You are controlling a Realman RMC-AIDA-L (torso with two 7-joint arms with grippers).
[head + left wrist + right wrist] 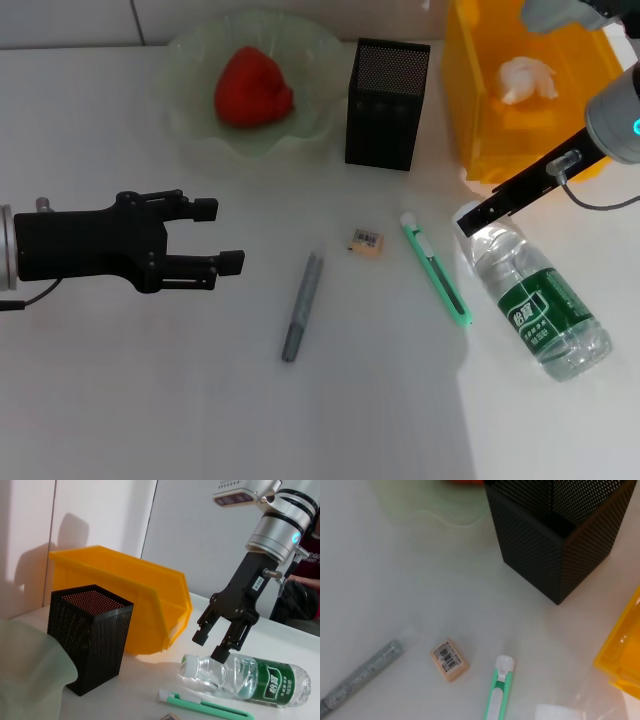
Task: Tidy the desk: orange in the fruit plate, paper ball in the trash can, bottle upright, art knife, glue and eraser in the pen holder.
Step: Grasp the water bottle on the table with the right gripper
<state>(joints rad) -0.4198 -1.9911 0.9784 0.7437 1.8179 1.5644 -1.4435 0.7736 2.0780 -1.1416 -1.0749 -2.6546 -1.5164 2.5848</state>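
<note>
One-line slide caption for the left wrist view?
Right gripper open just above the lying bottle's cap end, knife in front, pen holder and trash can alongside.

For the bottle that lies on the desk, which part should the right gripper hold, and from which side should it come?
Probably the neck end, from above. The bottle lies flat on the desk, cap pointing toward the pen holder. The right gripper hangs open just over the neck. The knife lies close beside the bottle, so a low sideways approach looks riskier.
</note>
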